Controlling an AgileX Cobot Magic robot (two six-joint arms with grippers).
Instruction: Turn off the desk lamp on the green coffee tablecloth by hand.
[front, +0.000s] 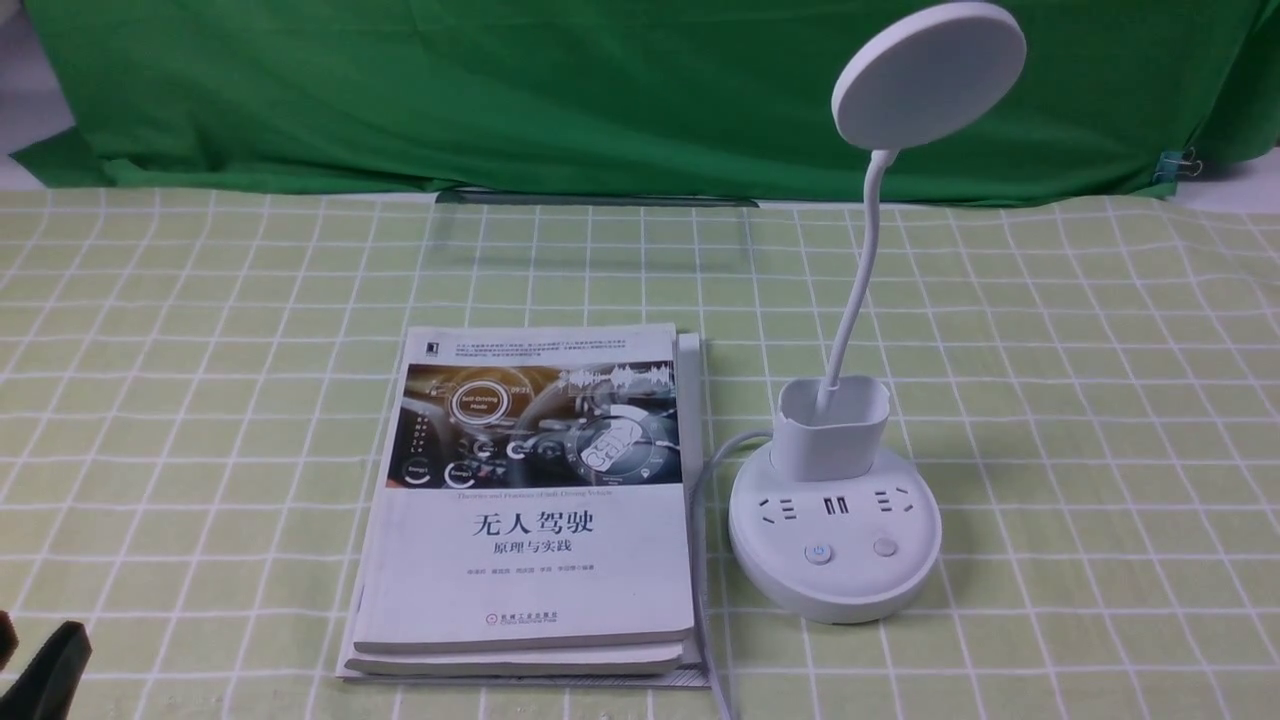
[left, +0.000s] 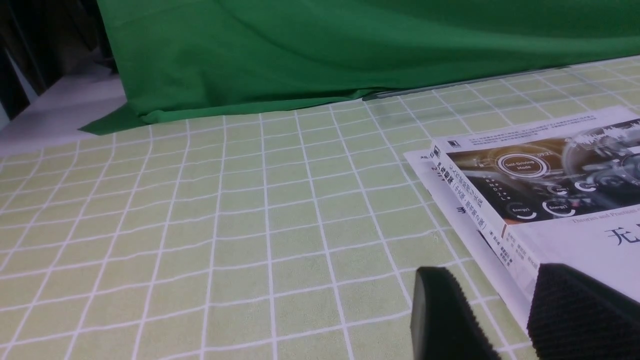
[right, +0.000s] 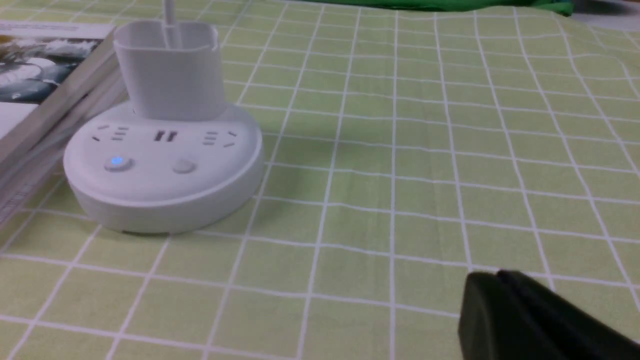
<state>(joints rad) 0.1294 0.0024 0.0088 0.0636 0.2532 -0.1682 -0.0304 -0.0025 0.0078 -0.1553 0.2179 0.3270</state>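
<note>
Front view showed the desk lamp standing on the green coffee tablecloth, right of centre, its round base just beside a stack of books and its disc head raised on the thin neck. The disc faced away from the camera, so whether it shone could not be told, but the left-hand button on the base glowed blue. Only a black edge of the left gripper showed at the near left corner, well apart from the lamp. Left wrist view showed the left gripper with its fingers spread apart and nothing between them, well above the cloth near the books' corner. Right wrist view showed the right gripper with its fingers pressed together, hovering over bare cloth well apart from the lamp, whose lit button and plain button faced it. Judging by this, the pressing was most likely already done: neither gripper touched the lamp, and the right one hung still, back from it.
</note>
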